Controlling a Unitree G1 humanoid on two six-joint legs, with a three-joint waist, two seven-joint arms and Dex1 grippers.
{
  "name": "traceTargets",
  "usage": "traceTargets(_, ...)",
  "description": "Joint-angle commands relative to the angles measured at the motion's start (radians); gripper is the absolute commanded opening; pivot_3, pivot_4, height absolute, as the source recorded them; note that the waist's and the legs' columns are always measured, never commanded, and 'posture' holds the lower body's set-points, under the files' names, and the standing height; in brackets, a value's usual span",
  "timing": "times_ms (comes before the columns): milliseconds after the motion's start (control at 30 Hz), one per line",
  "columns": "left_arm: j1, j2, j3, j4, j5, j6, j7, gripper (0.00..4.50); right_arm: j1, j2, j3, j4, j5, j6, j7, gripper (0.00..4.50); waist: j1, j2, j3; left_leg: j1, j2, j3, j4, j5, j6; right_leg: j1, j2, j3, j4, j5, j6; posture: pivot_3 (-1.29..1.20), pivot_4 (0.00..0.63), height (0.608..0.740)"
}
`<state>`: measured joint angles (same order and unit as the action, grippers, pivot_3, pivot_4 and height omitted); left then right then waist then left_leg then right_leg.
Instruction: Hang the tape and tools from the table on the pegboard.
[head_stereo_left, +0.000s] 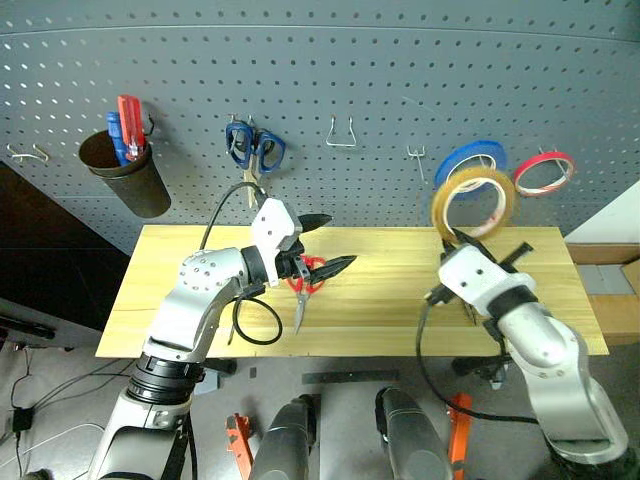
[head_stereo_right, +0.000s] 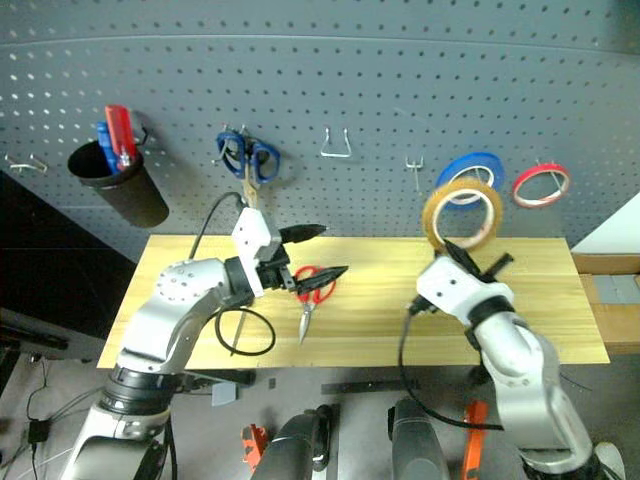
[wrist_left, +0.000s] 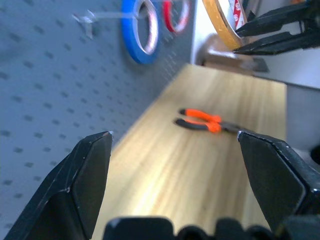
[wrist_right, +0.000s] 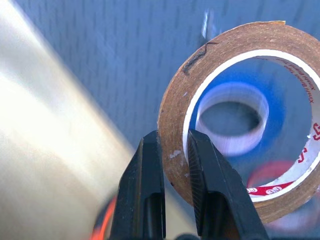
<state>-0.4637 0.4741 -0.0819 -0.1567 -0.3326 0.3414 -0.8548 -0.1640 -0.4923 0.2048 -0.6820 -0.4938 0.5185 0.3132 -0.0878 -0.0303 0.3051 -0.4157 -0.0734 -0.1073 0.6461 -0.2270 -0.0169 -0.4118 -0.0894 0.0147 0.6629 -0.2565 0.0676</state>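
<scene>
My right gripper (head_stereo_left: 463, 238) is clamped on the rim of the tape (head_stereo_left: 472, 204), ring upright — its hole faces the pegboard (head_stereo_left: 400, 80), just below the bare hook (head_stereo_left: 415, 160). My left gripper (head_stereo_left: 322, 243) gapes empty above the red-handled scissors (head_stereo_left: 305, 283), mid-table.

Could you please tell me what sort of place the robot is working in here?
Probably a workshop or tool bench: a grey pegboard with hooks holds blue-handled scissors and rolls of tape, above a wooden table with red-handled scissors.
</scene>
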Motion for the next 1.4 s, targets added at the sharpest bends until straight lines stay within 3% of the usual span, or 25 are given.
traceTargets(33,0.008,0.000,0.021,-0.048,-0.023,-0.003,0.004,4.30,-0.099,0.045,0.017,0.113,-0.003,-0.053,-0.028,0.07,0.001,-0.001,0.000,0.000,0.000,0.000,0.000,0.000,0.000,0.000,0.000,0.000,0.000,0.001,-0.001,-0.18,0.265,0.740)
traceTargets(300,-0.024,-0.021,0.002,-0.065,-0.023,0.010,0.020,4.30,-0.298,0.095,0.020,0.465,0.052,-0.238,-0.053,0.07,0.003,-0.001,-0.001,-0.001,0.000,0.000,-0.001,0.002,-0.003,-0.002,0.000,-0.001,0.001,0.002,-0.003,-0.14,0.253,0.740)
traceTargets(467,-0.049,-0.054,-0.010,-0.061,-0.018,0.013,0.031,4.30,-0.341,0.113,0.018,0.566,0.067,-0.305,-0.051,0.07,0.003,-0.001,-0.001,-0.002,0.000,0.001,-0.001,0.002,-0.003,-0.003,0.000,0.000,0.001,0.002,-0.003,-0.14,0.256,0.740)
traceTargets(667,-0.071,-0.087,-0.029,-0.037,-0.004,-0.007,0.042,4.30,-0.243,0.111,0.019,0.479,0.045,-0.321,-0.047,2.00,0.004,-0.001,-0.001,-0.003,0.000,0.001,-0.001,0.002,-0.004,-0.004,0.000,0.000,0.002,0.002,-0.003,-0.15,0.259,0.740)
traceTargets(900,-0.069,-0.114,-0.041,0.008,0.015,-0.050,0.036,4.30,0.060,0.141,0.024,0.224,0.002,-0.265,-0.054,4.36,0.002,-0.001,-0.001,-0.003,0.000,0.001,-0.001,0.002,-0.004,-0.004,0.000,0.001,0.003,0.002,-0.003,-0.17,0.265,0.740)
traceTargets(933,-0.065,-0.107,-0.039,0.015,0.020,-0.056,0.032,4.30,0.083,0.164,0.008,0.209,0.016,-0.219,-0.050,4.48,0.000,-0.001,-0.001,-0.002,0.000,0.001,-0.001,0.002,-0.003,-0.004,0.000,0.001,0.003,0.002,-0.003,-0.17,0.267,0.740)
traceTargets(1067,-0.052,-0.043,-0.043,0.074,0.076,-0.123,-0.008,4.30,0.075,0.304,-0.136,0.232,0.132,0.086,-0.033,4.48,-0.003,-0.001,-0.001,0.000,0.003,0.001,-0.001,0.002,-0.003,-0.004,0.004,0.001,0.005,0.005,-0.007,-0.18,0.273,0.740)
traceTargets(1200,-0.059,-0.023,-0.046,0.104,0.085,-0.149,-0.027,4.30,-0.088,0.355,-0.250,0.384,0.214,0.306,-0.034,4.48,-0.002,-0.001,-0.001,0.000,0.007,0.002,-0.001,0.009,-0.003,-0.004,0.007,0.001,0.003,0.011,-0.010,-0.17,0.272,0.740)
traceTargets(1400,-0.040,-0.023,-0.057,0.091,0.094,-0.155,-0.036,4.30,-0.284,0.329,-0.346,0.734,0.308,0.353,-0.065,4.48,-0.001,-0.001,-0.001,0.000,0.014,0.002,-0.001,0.013,-0.006,-0.004,0.015,0.001,0.002,0.016,-0.012,-0.15,0.269,0.740)
